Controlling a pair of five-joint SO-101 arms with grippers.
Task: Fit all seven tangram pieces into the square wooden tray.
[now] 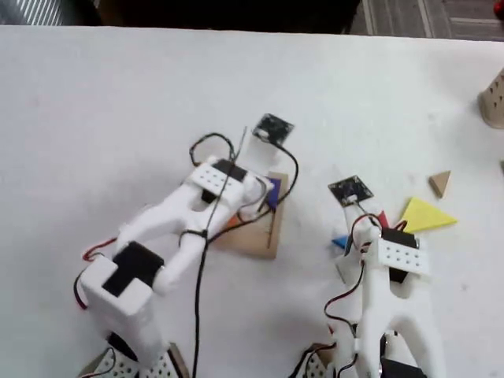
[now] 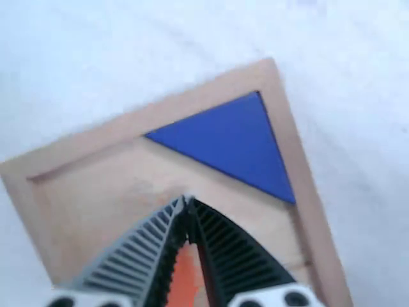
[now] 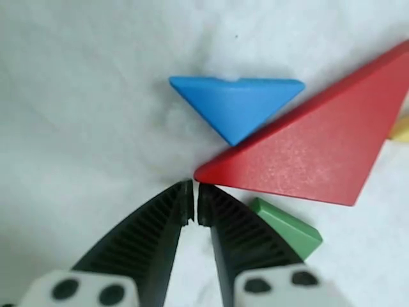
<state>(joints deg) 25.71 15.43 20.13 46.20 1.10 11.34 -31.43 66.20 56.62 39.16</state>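
Table [image 1: 118,102] – white, both arms on it side by side.

Left arm [image 1: 173,216] leans over the wooden tray [image 2: 287,121]. The left gripper [image 2: 187,208] hangs above the tray floor with its tips pressed together. An orange piece [image 2: 185,278] shows through the gap behind the tips; I cannot tell whether it touches them.

Right arm [image 1: 394,299] stands well apart from the tray, over the loose pieces. The right gripper [image 3: 195,204] has its fingers closed with nothing between them, tips just beside a corner of the red triangle [image 3: 313,150].

Pieces:
- Dark blue triangle [image 2: 223,144] lies flat inside the tray, tucked into one corner against the rim.
- Yellow triangle [image 1: 425,214] lies on the table just beside the red one.
- Light blue triangle [image 3: 236,105] touches the red one's long edge with its point.
- Green piece [image 3: 287,227] sits close by the red one's other side, beside a right finger.
- Small tan triangle [image 1: 439,183] lies alone, near the yellow.
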